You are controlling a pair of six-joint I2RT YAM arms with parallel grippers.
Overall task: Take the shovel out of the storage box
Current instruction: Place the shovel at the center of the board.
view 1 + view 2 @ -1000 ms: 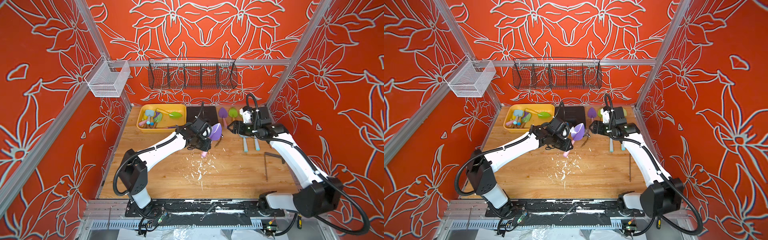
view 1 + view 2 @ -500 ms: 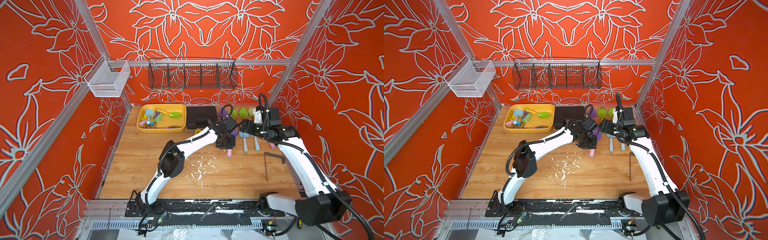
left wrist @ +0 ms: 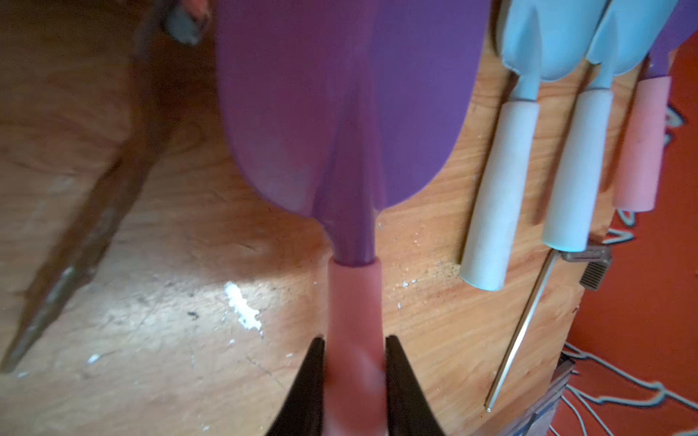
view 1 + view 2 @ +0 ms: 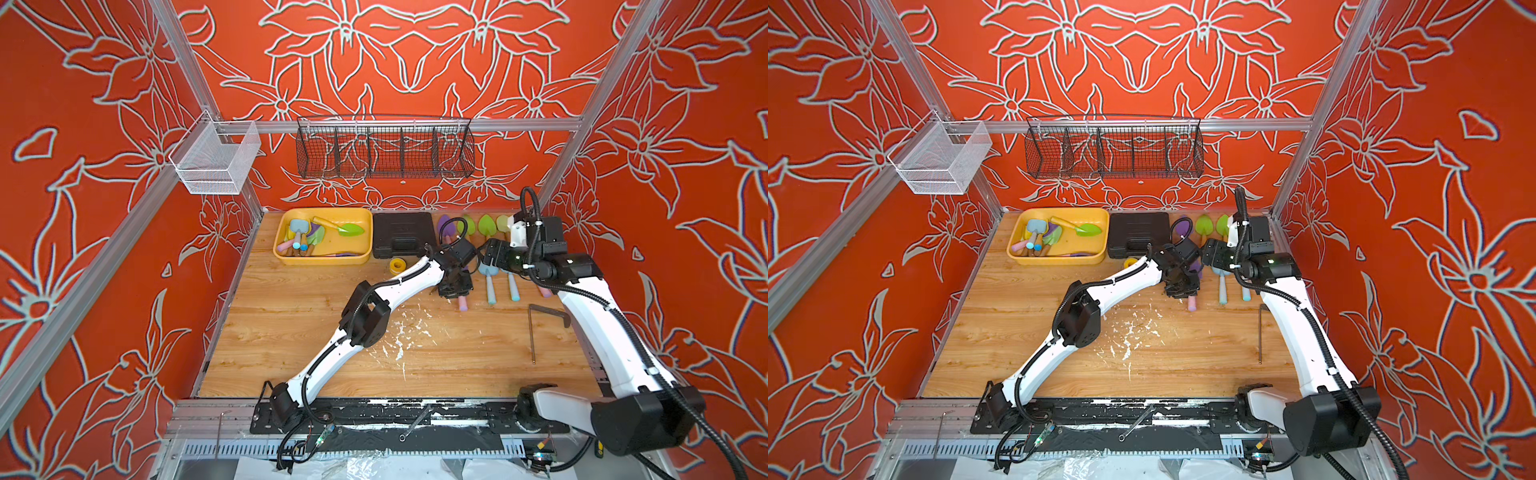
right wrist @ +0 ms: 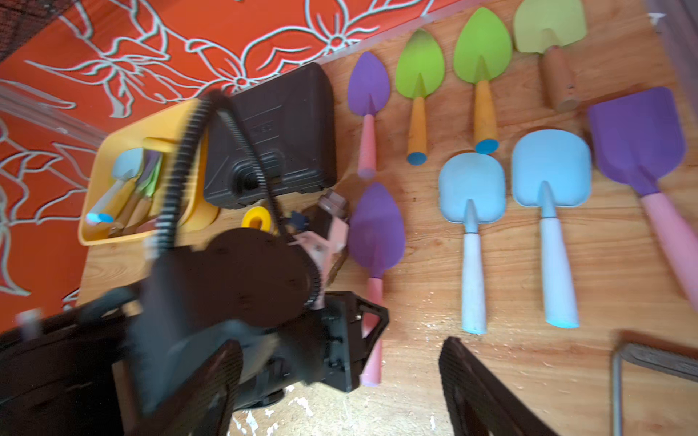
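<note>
- In a top view, the left gripper holds the purple shovel beside the blue shovels, well apart from the yellow box.
- Left wrist: its fingers are clamped on the shovel's pink handle.
- Right wrist: the right gripper has its jaws wide apart, with nothing between them.

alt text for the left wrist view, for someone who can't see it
The left gripper is shut on the pink handle of a purple plastic shovel, seen close up with the wooden table behind it. Beside it lie two pale blue plastic shovels with whitish handles.
</note>
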